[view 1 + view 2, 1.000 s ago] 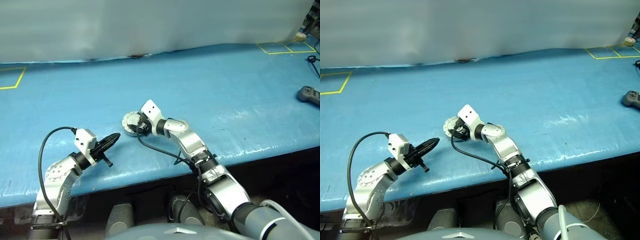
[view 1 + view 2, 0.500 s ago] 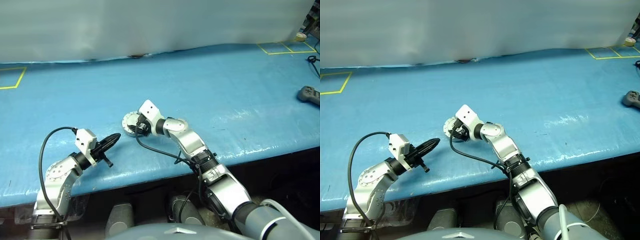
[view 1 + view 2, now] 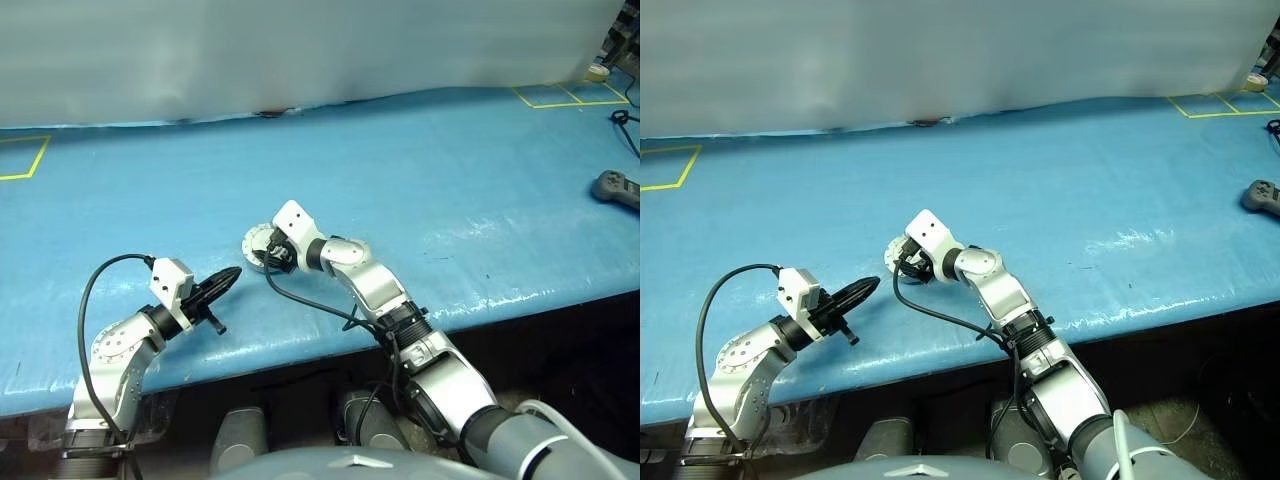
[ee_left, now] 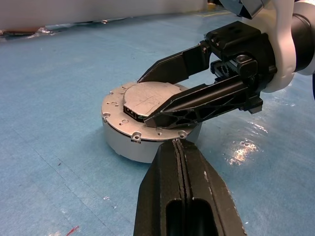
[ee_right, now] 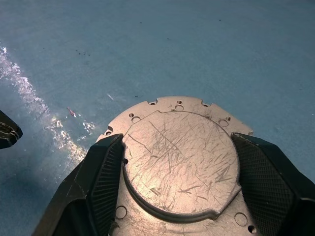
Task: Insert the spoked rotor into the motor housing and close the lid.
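The housing (image 3: 262, 247) sits on the blue table (image 3: 450, 180), left of centre in the eye views, with the lid (image 5: 181, 160) lying flat on top of it, plain scratched grey face with its raised circle upward. The right gripper (image 5: 179, 191) reaches in from the lower right and hangs over the housing, its two black fingers (image 4: 197, 105) spread apart on either side of the lid's raised circle, just above or against the lid's top; whether they press on it cannot be told. The left gripper (image 3: 222, 281) hovers at the lower left of the eye views, near the housing but apart from it, its fingers pressed together into one point with nothing between them. A grey controller (image 3: 615, 188) lies at the right edge of the table, well apart from the housing, and yellow tape squares (image 3: 570, 94) mark the far corners.
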